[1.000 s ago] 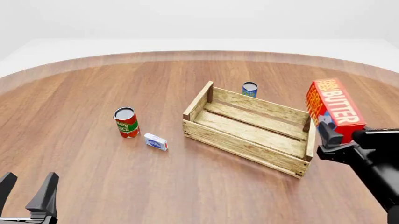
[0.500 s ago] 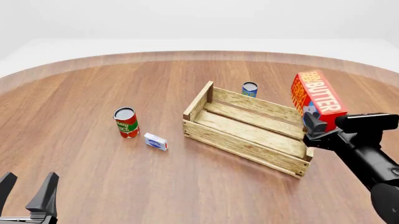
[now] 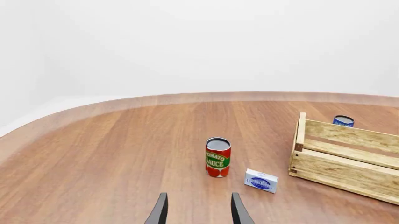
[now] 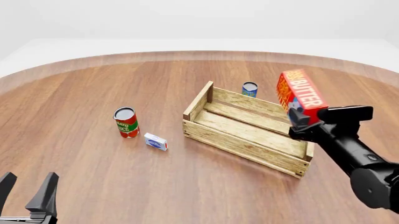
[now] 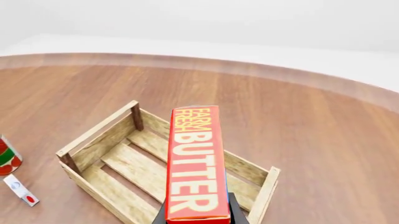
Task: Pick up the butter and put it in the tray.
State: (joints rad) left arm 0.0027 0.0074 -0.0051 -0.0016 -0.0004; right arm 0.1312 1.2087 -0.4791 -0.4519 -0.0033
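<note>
Your left gripper [image 4: 28,193] sits released and holds nothing, low and well to the left of the tray [image 4: 249,135]. The tomato sauce can [image 4: 126,122] stands left of the tray, with the small white-and-blue box [image 4: 156,141] between them, closer to the can. A blue can [image 4: 250,89] stands just behind the tray's far wall. Your right gripper [image 4: 302,123] is clenched around the butter [image 4: 301,95], which is tilted in the air above the tray's right end.
</note>
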